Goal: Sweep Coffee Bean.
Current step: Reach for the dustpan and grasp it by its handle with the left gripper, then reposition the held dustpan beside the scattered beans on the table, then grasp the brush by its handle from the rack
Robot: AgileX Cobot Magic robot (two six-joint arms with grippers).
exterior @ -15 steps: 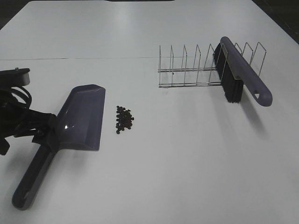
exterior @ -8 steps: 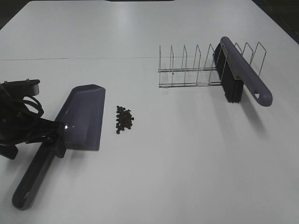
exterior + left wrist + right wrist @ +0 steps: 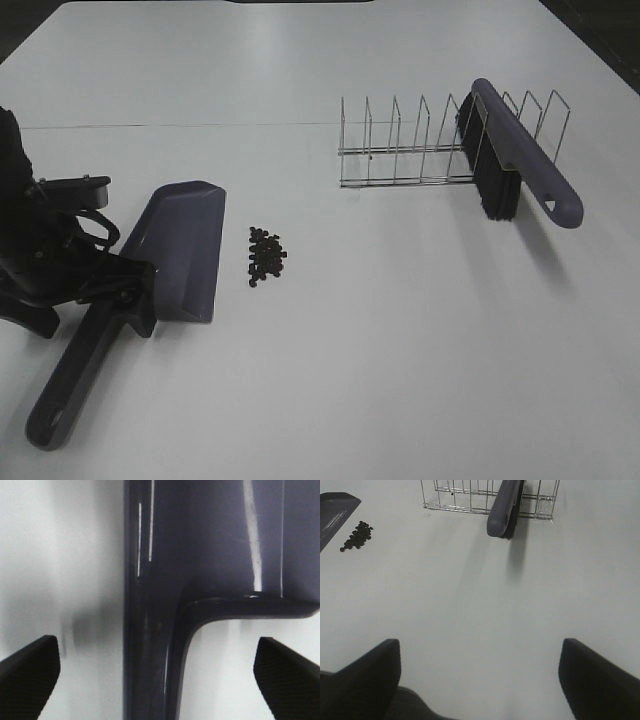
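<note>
- Jaws of the left arm, spread wide, had advanced from the tabletop's left edge to straddle the dustpan handle; a grip seemed next.
- Just beside its lip, away from that edge, lay the coffee bean cluster, unswept; the right jaws were spread, idle.

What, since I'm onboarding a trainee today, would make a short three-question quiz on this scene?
1. True or false: the brush sits in the rack.
2. Where are the beans? A) on the table beside the dustpan B) inside the dustpan C) under the rack.
3. Fill in: the open left hand straddles the dustpan's ____.
Key: 1 true; 2 A; 3 handle.
</note>
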